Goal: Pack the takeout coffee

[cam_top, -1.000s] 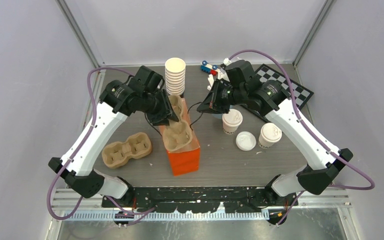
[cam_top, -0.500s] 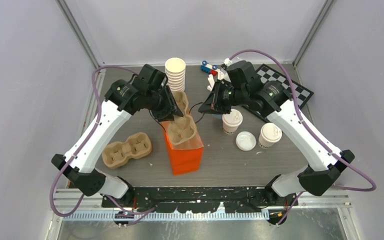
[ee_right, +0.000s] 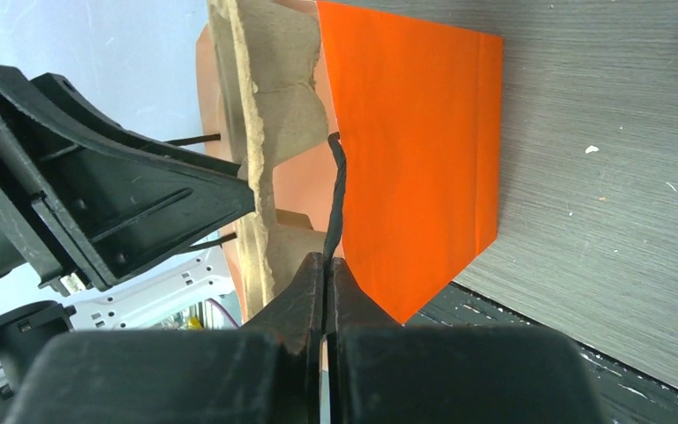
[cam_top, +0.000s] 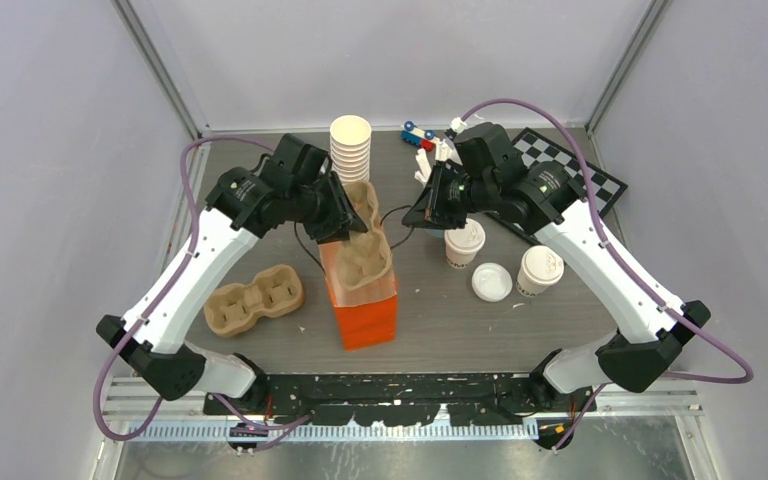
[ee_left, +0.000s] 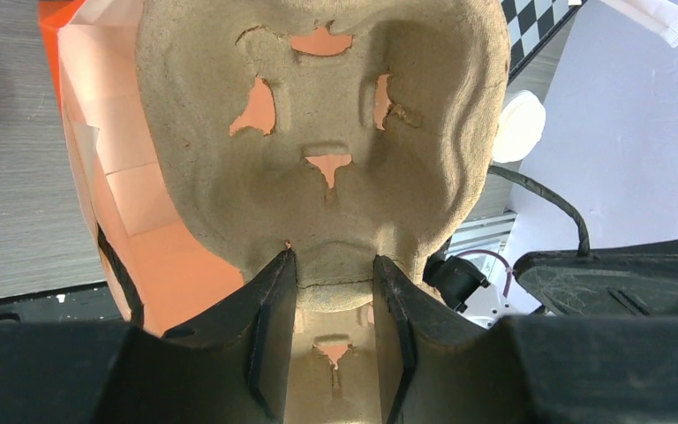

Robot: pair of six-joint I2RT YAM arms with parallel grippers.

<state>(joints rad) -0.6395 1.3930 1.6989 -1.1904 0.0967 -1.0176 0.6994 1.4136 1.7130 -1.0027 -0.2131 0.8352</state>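
Note:
Two takeout coffee cups, white with sip lids, stand right of centre: one (cam_top: 465,240) just below my right wrist, the other (cam_top: 540,268) further right. My left gripper (cam_top: 345,225) (ee_left: 331,265) is shut on the middle ridge of a brown pulp cup carrier (cam_top: 362,245) (ee_left: 318,106). The carrier is tilted, its lower end inside the mouth of the orange paper bag (cam_top: 365,312) (ee_left: 154,291) (ee_right: 415,132). My right gripper (cam_top: 415,215) (ee_right: 328,261) is shut on the bag's thin black handle (ee_right: 335,194), beside the carrier (ee_right: 260,132).
A loose white lid (cam_top: 490,281) lies between the two cups. A second pulp carrier (cam_top: 253,300) lies at the left. A tall stack of cream cups (cam_top: 350,150), small toys (cam_top: 418,135) and a checkerboard (cam_top: 580,180) are at the back.
My left gripper has moved the carrier a little sideways at the bag's mouth. The bag's top has shifted slightly. The right gripper has stayed on the handle.

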